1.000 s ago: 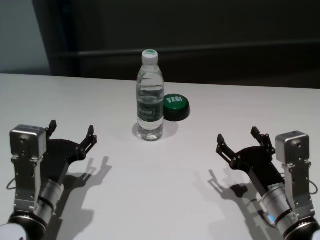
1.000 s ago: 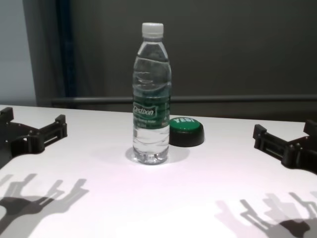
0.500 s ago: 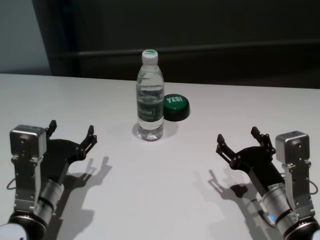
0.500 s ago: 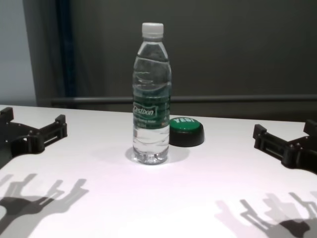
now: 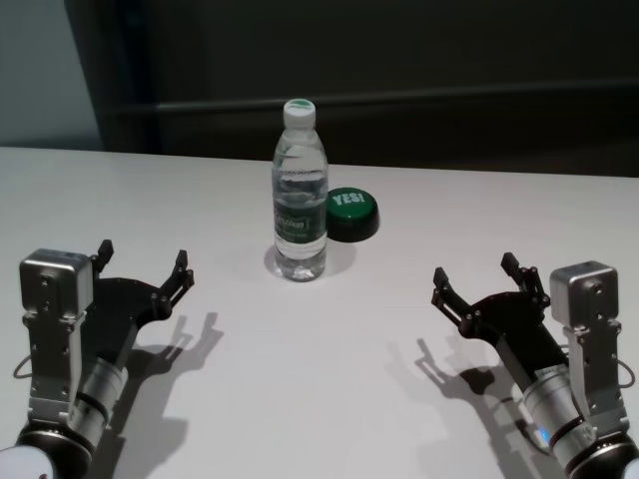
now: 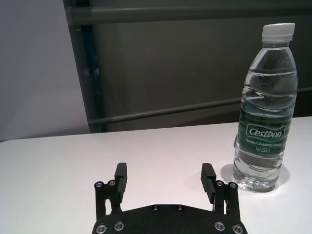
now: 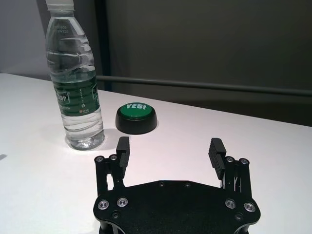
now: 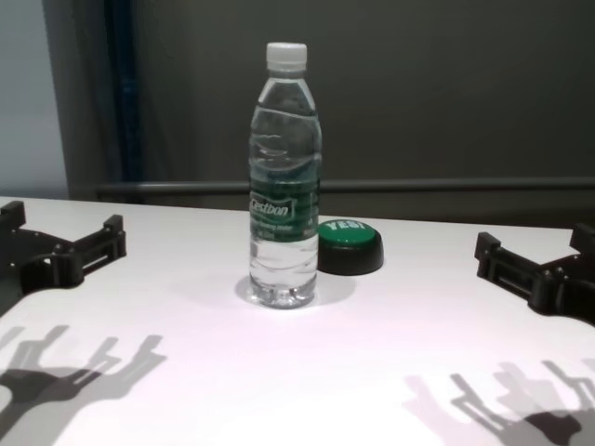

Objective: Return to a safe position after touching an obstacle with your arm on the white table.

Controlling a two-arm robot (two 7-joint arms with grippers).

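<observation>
The water bottle (image 5: 301,190) stands upright mid-way across the white table (image 5: 329,379), with the green push-button (image 5: 352,214) just behind and to its right. The left gripper (image 5: 141,269) and right gripper (image 5: 479,280) hover near the table's front, well apart from the bottle, jaws spread wide, holding and touching nothing.

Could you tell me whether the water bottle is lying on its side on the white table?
No, the water bottle stands upright on the white table, cap on top.
</observation>
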